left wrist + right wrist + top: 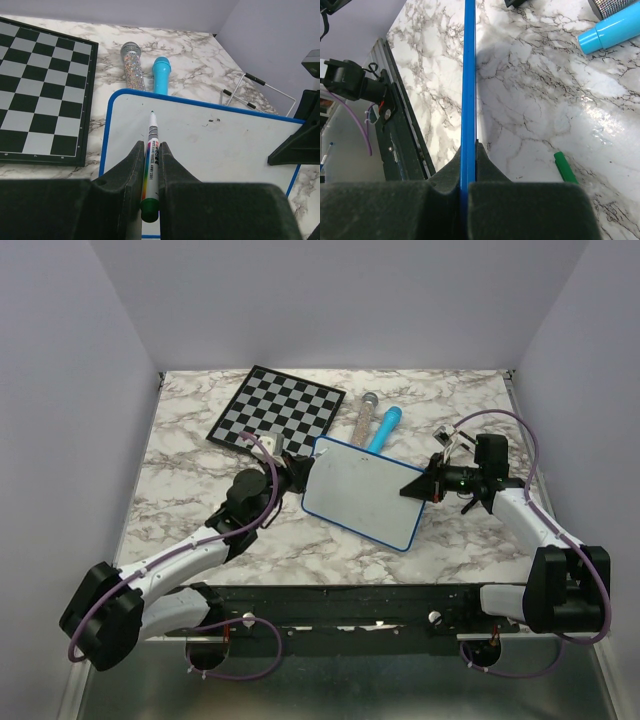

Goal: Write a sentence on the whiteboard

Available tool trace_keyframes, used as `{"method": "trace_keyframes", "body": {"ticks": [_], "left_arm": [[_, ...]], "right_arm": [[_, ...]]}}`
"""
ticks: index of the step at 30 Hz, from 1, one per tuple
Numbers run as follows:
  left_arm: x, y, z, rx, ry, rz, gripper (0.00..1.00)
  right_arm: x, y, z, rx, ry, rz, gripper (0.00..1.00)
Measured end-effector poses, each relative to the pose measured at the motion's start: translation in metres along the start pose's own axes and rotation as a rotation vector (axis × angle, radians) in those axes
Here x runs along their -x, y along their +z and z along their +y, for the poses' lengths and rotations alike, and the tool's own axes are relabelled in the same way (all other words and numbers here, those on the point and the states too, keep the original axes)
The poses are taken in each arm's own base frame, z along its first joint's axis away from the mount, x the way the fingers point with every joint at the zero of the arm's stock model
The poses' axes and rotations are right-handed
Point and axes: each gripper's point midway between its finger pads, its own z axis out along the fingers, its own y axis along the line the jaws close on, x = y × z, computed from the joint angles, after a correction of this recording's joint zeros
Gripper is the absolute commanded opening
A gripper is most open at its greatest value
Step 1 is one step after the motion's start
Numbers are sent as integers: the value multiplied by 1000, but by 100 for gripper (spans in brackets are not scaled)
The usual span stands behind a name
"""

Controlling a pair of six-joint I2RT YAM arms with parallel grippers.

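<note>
Two grippers are working at the whiteboard [365, 502], which is held up over mid-table [200, 500] just in front of the chessboard [275, 408] and two microphones, one glittery [362, 418] and one blue [385, 428]. The left gripper [151, 150] is squeezing a green marker [151, 160] tight between its fingers, its tip pointing at the board's white face near the far left corner; whether it is touching, I cannot tell. The right gripper [468, 150] is pinching the board's blue rim at the right edge, jaws closed on it. A few dark specks are showing on the board. A green cap [565, 167] is lying on the marble nearby.
</note>
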Motion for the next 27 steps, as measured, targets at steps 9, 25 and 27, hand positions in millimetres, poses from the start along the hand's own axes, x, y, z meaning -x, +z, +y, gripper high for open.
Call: {"method": "trace_keyframes", "body": {"ticks": [9,25,27], "left_arm": [[-5,4,8,7,4,18,0],[-17,10,11,-7,6,49,0],[-16,11,13,-4,6,48,0]], "right_arm": [[0,0,0,0,0,0,1],[0,0,0,-1,1,1,1],[0,0,0,-1,1,1,1]]}}
